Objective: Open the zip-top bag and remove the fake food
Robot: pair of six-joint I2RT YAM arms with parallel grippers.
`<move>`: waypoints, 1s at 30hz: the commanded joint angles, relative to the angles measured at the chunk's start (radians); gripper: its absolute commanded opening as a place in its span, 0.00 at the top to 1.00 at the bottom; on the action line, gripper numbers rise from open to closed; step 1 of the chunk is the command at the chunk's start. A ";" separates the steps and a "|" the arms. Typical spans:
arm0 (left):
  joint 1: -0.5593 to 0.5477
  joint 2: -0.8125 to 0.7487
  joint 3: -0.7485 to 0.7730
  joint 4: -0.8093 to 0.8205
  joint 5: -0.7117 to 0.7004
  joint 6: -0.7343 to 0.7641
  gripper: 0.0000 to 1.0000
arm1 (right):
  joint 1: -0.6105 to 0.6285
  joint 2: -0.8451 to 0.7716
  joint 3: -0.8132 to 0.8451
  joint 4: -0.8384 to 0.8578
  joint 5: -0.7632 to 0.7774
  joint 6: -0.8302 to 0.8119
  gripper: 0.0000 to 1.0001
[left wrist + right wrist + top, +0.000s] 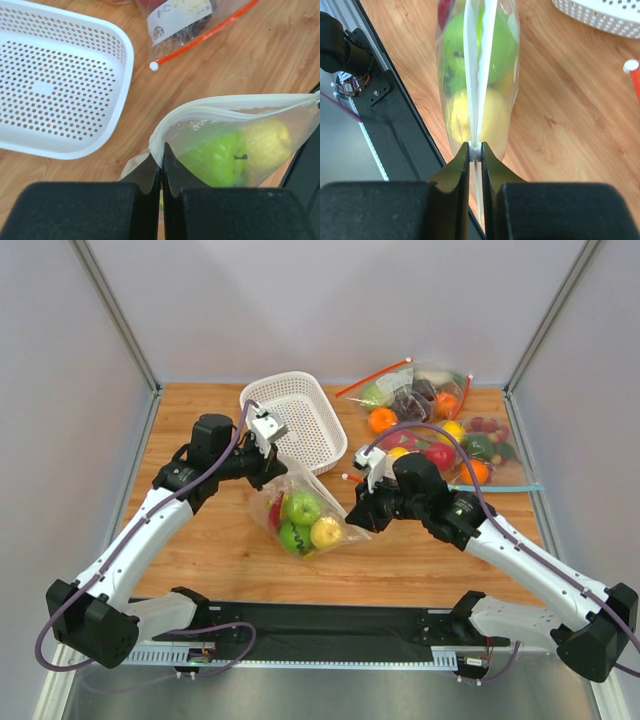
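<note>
Hardware nearest the viewpoint was the black base plate [330,625], fixed along the near edge of the wooden table [200,550].

Beyond it, at mid-table, the zip-top bag [300,495] was stretched between the two grippers. Whether its underside rested on the wood could not be determined.

The fake food [305,522] was inside the bag:
- two green apples [303,507];
- a yellowish round fruit [326,532];
- a red piece [275,510] at the left side, its shape unclear.

The right gripper [352,512] held the right end of the bag. In the right wrist view, its jaws stood narrow and pinched the white zip rim. The two lips of the rim ran away from the fingers, lying close together. Whether they were sealed could not be determined.

The left gripper [268,472] held the far-left end of the bag. In the left wrist view, its jaws were almost together, with the end of the rim and the film clamped between them.

Just beyond the left gripper stood the white basket [262,390], with nothing visible in it. At the far right lay clear bags [420,390] with red and blue zip strips, holding other fruit, well apart from the left gripper.
</note>
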 commanded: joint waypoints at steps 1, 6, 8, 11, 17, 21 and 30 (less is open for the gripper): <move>0.036 0.001 0.005 0.062 -0.092 0.000 1.00 | -0.005 -0.027 -0.005 -0.105 0.039 0.059 1.00; 0.060 0.007 0.002 0.074 -0.135 -0.014 1.00 | -0.005 -0.038 -0.002 -0.151 0.049 0.091 1.00; 0.065 0.010 0.002 0.072 -0.155 -0.017 1.00 | -0.005 -0.047 -0.002 -0.177 0.051 0.099 1.00; 0.070 0.012 0.004 0.074 -0.177 -0.021 1.00 | -0.005 -0.070 -0.008 -0.194 0.056 0.115 1.00; 0.071 0.015 0.005 0.074 -0.154 -0.021 1.00 | -0.005 -0.096 -0.012 -0.212 0.054 0.127 1.00; 0.071 -0.007 -0.012 0.092 -0.068 -0.012 1.00 | -0.005 -0.089 0.064 -0.215 0.040 0.121 0.71; 0.070 -0.017 -0.018 0.100 0.168 0.003 1.00 | -0.005 -0.021 0.261 -0.139 0.085 0.078 0.39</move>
